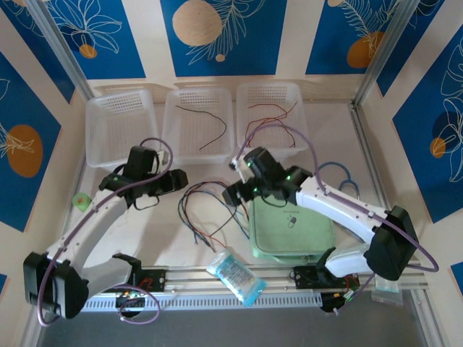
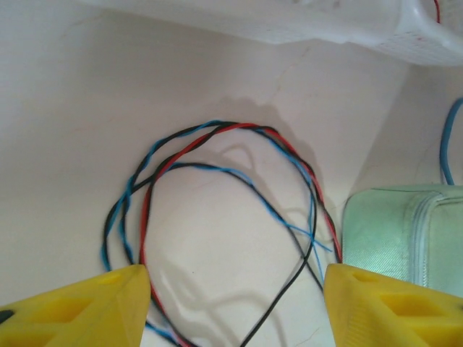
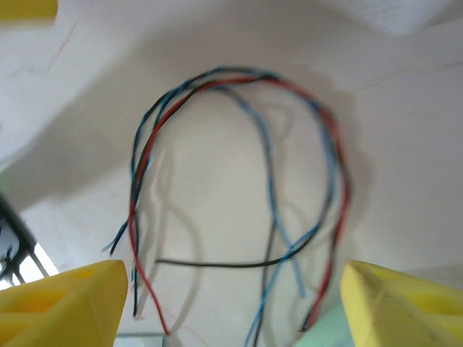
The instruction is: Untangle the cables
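We start at the left jaws, which stand wide open with nothing between them, their blunt yellow fingers [image 2: 72, 307] framing the bundle from either side. We judge they are spread this far so they can come down around a single strand rather than the whole knot. The right jaws are likewise gaping and empty, yellow fingers [image 3: 65, 303] at the bottom corners of the right wrist view, facing the same bundle from the other side. That suggests to us one arm is meant to pin while the other draws a strand free. The cables [image 2: 239, 127] lie flat on the white tabletop [image 2: 87, 108] between the two arms, just beside a pale green zipped pouch [image 2: 405, 231]. They are hair-thin, limp wires in red, black and blue, curled into a rough oval loop and twisted round one another like loose rope along its upper arc, with free ends trailing toward the jaws. They look smooth-sheathed and springy enough to hold a curve, so we expect them to slip or recoil when pulled. At the back stand translucent perforated plastic bins: the middle basket [image 1: 201, 92] holds a dark wire [image 1: 210, 129] and the right basket [image 1: 268, 85] red wires [image 1: 271, 116], apparently strands already sorted apart
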